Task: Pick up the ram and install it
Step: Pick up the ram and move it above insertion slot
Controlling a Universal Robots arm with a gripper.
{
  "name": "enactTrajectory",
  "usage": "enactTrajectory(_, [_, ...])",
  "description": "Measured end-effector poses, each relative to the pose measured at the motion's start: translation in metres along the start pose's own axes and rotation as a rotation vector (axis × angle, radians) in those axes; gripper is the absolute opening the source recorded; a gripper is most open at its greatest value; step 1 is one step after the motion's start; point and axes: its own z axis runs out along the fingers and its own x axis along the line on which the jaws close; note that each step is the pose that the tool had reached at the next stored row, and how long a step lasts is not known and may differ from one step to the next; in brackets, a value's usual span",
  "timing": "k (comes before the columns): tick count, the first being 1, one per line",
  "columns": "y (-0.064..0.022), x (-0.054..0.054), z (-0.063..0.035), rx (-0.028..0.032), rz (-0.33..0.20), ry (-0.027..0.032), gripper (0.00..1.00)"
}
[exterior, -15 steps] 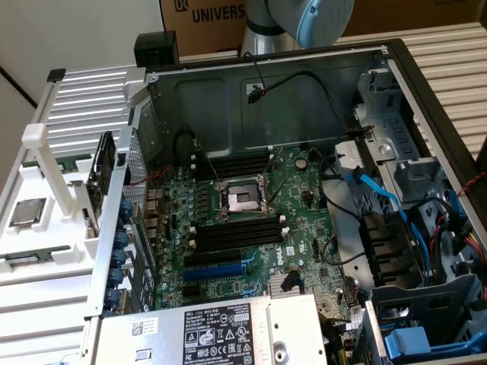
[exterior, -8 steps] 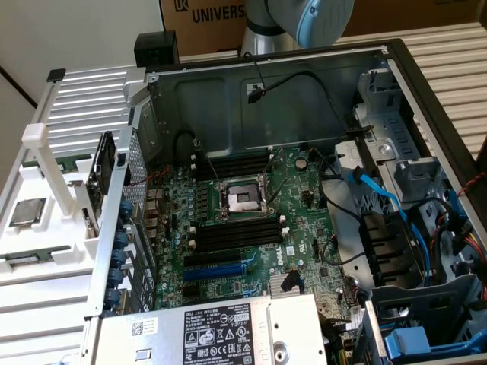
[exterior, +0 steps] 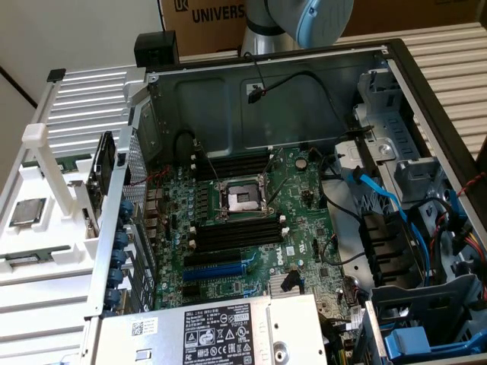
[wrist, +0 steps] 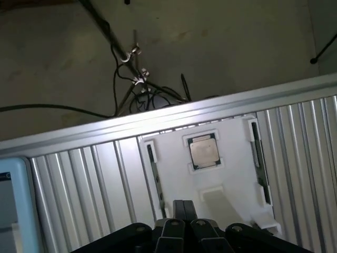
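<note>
In the wrist view, my gripper [wrist: 183, 203] hangs high above a white holder [wrist: 226, 174], its two dark fingers pressed together with nothing between them. Two ram sticks stand on edge in the holder: one ram stick [wrist: 153, 167] on one side of a square silver processor [wrist: 204, 152], a second ram stick [wrist: 260, 158] on the other. In the exterior view the holder [exterior: 53, 228] sits at the exterior view's left, outside the case, with a ram stick [exterior: 24, 260] along its near side. The motherboard's black ram slots [exterior: 237, 232] lie beside the processor socket [exterior: 240, 199].
The open computer case [exterior: 304, 99] has metal walls all round the motherboard [exterior: 251, 258]. Blue and black cables [exterior: 380, 198] and drive bays fill the exterior view's right. A power supply [exterior: 221, 331] lies at the front. The arm's body [exterior: 304, 19] stands behind the case. Ribbed aluminium table [wrist: 79, 195].
</note>
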Motion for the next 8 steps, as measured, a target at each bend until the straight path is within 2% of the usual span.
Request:
enactTrajectory(5, [0.0001, 0.0000, 0.0003, 0.0002, -0.002, -0.0001, 0.10])
enactTrajectory(6, [0.0005, 0.0003, 0.0067, 0.0002, -0.009, -0.0006, 0.10])
enactTrajectory(8, [0.0011, 0.0009, 0.0088, 0.0014, -0.013, -0.0012, 0.10])
